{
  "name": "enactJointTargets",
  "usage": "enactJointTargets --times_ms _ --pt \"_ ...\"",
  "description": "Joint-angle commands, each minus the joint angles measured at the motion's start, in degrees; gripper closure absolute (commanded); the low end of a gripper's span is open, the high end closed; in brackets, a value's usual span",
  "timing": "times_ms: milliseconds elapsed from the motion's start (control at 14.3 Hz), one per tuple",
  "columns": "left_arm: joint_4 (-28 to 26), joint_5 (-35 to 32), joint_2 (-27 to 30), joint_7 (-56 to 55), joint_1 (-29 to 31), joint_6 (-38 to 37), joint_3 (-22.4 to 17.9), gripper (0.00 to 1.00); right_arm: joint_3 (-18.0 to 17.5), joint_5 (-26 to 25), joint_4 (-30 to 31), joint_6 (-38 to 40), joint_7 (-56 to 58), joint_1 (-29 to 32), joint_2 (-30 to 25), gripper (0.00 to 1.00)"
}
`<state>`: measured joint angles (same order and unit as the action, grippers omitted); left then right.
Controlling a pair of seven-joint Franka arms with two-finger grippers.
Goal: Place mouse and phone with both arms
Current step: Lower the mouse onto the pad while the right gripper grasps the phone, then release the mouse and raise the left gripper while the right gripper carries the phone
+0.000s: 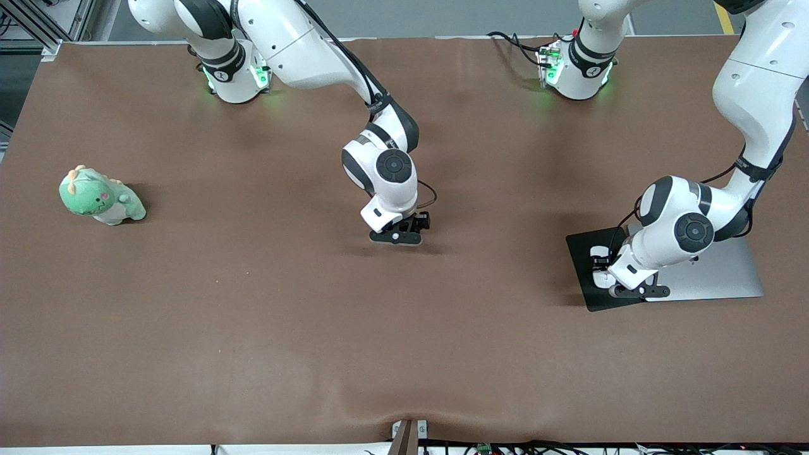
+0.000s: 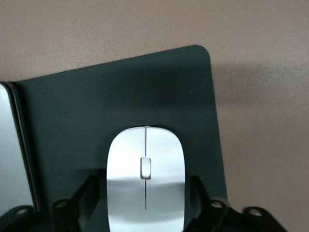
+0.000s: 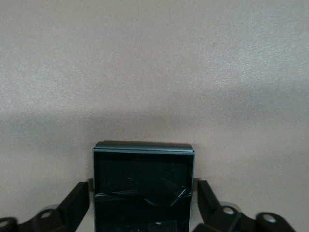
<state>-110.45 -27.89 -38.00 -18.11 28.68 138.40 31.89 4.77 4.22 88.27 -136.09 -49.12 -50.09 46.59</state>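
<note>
Mouse (image 2: 145, 181) lies on pad (image 2: 96, 125) near its corner, long axis between spread left gripper (image 2: 145, 208) fingers, apparently untouched. Phone (image 3: 143, 188) is likewise straddled by spread right gripper (image 3: 143, 212), mid-table.

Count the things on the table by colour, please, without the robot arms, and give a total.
White: 1, the mouse
Black: 2, the phone and the mouse pad
Silver: 1, the closed laptop
Green: 1, the plush dinosaur
Total: 5
</note>
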Motion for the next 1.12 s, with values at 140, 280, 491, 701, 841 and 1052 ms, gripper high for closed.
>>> enactJointTargets --times_ms 140,280,491,701,841,1052 --pt "-0.73 -1.47 5.82 -0.78 0.15 -1.63 0.98 0.0 0.77 -0.44 -1.08 0.12 -1.24 -1.15 0.69 1.0" --pt "-0.82 -1.38 8.98 0.26 0.32 -3.13 2.03 0.0 0.86 -0.18 -1.43 1.52 -0.98 -0.36 -0.27 1.0" --pt "-0.73 -1.29 11.45 -0.87 0.41 -3.57 4.23 0.0 2.7 0.35 -1.87 9.68 -1.5 0.87 -5.44 1.0" --pt "-0.56 -0.59 13.83 -0.44 0.41 -3.57 4.67 0.0 4.81 0.18 -1.61 16.01 -0.63 3.06 -11.42 1.0" --pt "-0.82 -0.33 15.84 0.09 0.67 -4.53 5.28 0.0 5.08 -0.09 -1.26 19.53 1.03 6.04 -14.85 1.0" --pt "-0.2 2.9 18.13 0.18 0.67 -7.08 7.13 0.0 5.08 -0.17 -0.56 26.29 9.1 12.19 -20.38 1.0"
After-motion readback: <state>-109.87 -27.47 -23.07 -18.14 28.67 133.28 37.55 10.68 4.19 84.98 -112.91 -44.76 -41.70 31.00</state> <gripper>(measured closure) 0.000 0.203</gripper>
